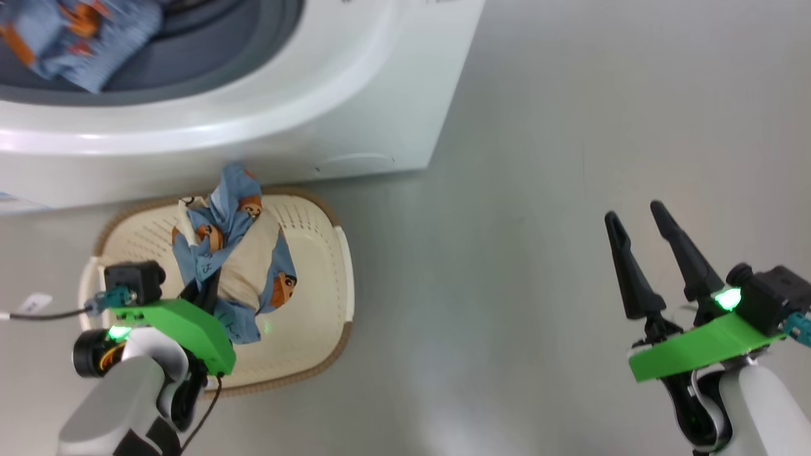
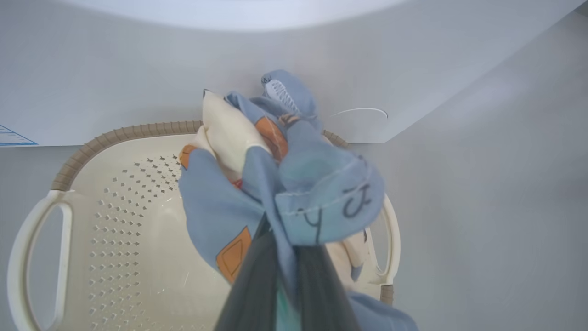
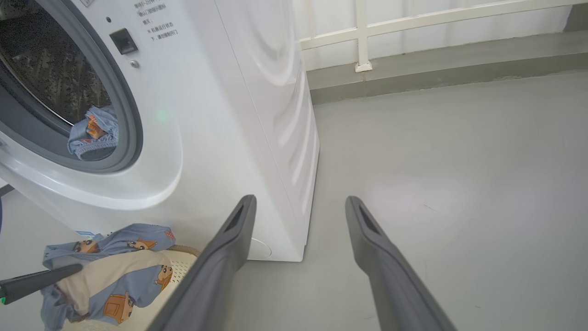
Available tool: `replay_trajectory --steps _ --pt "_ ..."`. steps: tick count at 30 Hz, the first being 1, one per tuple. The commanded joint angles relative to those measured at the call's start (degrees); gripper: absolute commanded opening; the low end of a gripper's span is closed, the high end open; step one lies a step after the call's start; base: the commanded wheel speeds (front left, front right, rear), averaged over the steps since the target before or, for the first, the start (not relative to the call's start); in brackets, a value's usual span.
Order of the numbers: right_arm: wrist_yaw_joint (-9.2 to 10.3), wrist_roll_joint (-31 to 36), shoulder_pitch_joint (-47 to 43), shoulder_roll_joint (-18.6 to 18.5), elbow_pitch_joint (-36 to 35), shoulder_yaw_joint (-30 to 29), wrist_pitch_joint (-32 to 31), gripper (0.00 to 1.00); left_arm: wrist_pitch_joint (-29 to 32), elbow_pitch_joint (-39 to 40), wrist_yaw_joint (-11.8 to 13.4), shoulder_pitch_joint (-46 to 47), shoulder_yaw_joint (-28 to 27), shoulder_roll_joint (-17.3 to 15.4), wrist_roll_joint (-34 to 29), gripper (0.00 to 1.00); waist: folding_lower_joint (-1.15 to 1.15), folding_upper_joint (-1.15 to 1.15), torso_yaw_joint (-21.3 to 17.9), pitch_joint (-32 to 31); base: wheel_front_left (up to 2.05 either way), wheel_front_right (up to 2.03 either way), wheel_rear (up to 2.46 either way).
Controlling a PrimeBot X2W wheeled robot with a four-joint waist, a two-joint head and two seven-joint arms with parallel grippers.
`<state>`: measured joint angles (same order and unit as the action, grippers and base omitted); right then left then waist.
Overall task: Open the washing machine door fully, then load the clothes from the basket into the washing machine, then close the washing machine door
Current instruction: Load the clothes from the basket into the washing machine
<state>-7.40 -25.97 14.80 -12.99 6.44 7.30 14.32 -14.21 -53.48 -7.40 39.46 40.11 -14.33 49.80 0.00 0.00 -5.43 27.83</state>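
Grip: left gripper point(image 1: 203, 288) clamped tight on the clothes point(image 1: 244, 266), a blue bear-print and cream bundle hanging over the basket point(image 1: 317, 304) | right gripper point(image 1: 633, 213) spread wide, empty, above grey floor point(image 1: 507, 253) | basket just before the washing machine point(image 1: 355, 95) | one blue garment point(image 1: 76, 38) at its drum mouth

the washing machine point(image 1: 380, 82) occupies the upper left with its opening uncovered; one blue printed garment point(image 1: 76, 38) lies inside, against the grey gasket point(image 1: 272, 38). the basket point(image 1: 317, 240) stands on the grey floor point(image 1: 538, 190) just in front of the machine. the left gripper point(image 1: 204, 292) is closed on the clothes point(image 1: 244, 272) (a blue-and-cream bundle) over the basket. the right gripper point(image 1: 633, 212) hovers well to the right above the floor, fingers spread apart.
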Motion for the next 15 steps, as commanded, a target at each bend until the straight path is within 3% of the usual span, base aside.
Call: replay_trajectory --steps 1,15 --pt "-0.09 -1.11 -2.39 -0.96 -0.86 1.1 0.68 1.0 -0.78 2.22 -0.09 -2.23 -4.28 -1.53 -2.27 0.0 0.0 0.0 2.47 -5.85 0.0 0.0 0.0" --pt "-0.09 -2.41 -9.4 -3.33 -0.39 0.18 0.68 1.0 -0.78 16.73 -0.09 -15.98 -22.4 0.54 -16.89 0.0 0.0 0.0 3.81 -15.47 0.0 0.0 0.0"
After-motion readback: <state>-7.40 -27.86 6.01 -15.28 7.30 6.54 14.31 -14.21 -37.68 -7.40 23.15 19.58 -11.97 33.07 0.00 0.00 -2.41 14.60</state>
